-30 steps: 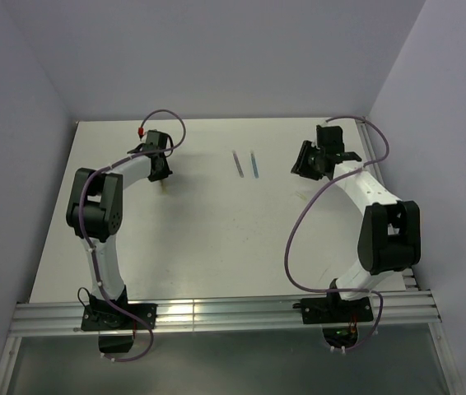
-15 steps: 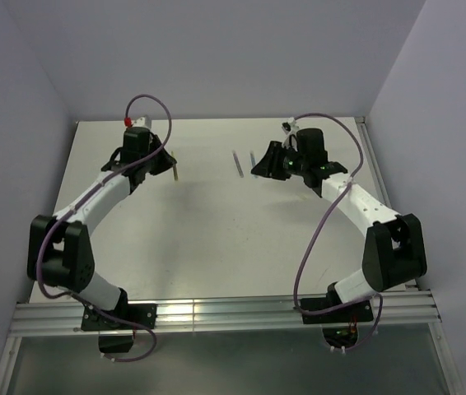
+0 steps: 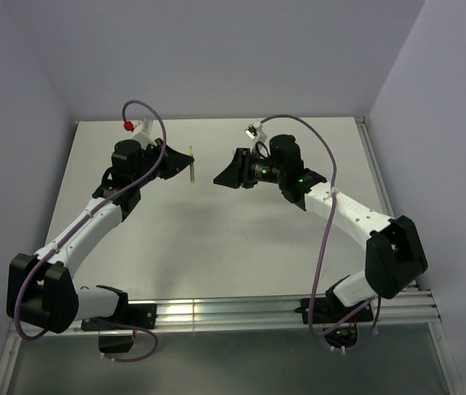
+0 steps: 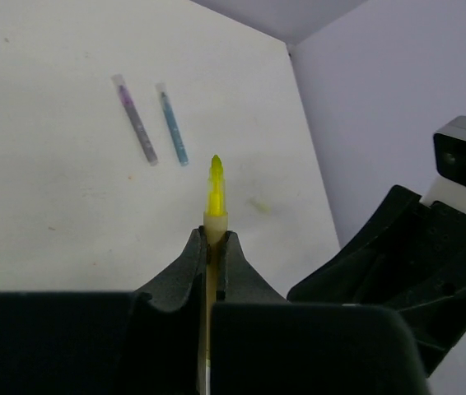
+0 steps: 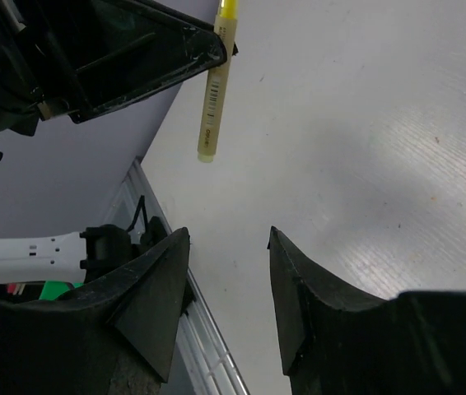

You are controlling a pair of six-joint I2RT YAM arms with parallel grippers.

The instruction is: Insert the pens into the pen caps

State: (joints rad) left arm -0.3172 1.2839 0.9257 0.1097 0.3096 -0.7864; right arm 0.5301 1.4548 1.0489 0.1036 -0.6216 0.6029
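Left hand (image 4: 212, 243) clenched on the yellow pen (image 4: 215, 183) — gripped near the nib end, nib poking past the fingertips, long barrel hanging free on the other side. The pen is held up off the table (image 3: 216, 247) and presented toward the right hand (image 5: 229, 271), likely so that hand can take the free end or bring a cap to it. Right hand spread, grasping nothing, facing the pen, near but apart. Blue pen (image 4: 172, 123) and purple pen (image 4: 134, 119) lie side by side on the table. Caps — no loose one made out.
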